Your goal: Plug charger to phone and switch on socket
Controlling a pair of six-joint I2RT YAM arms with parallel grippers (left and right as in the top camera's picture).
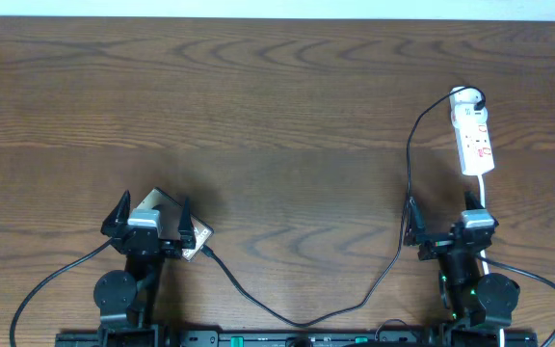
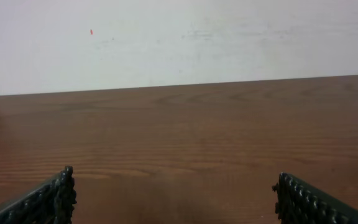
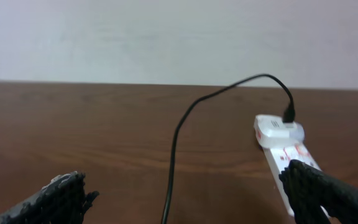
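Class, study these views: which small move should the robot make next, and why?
Probably ease the left gripper right and down toward the end of the charger beside the phone: its jaws stand open and empty, and whether that end is plugged in cannot be told.

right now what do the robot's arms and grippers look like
The left arm and right arm are black, with round joint housings and a silver-grey block at each wrist. The left gripper and right gripper each have two black tapered fingers with knobbly pads. A thin black cable loops off each wrist, and small green lights glow on the right arm.
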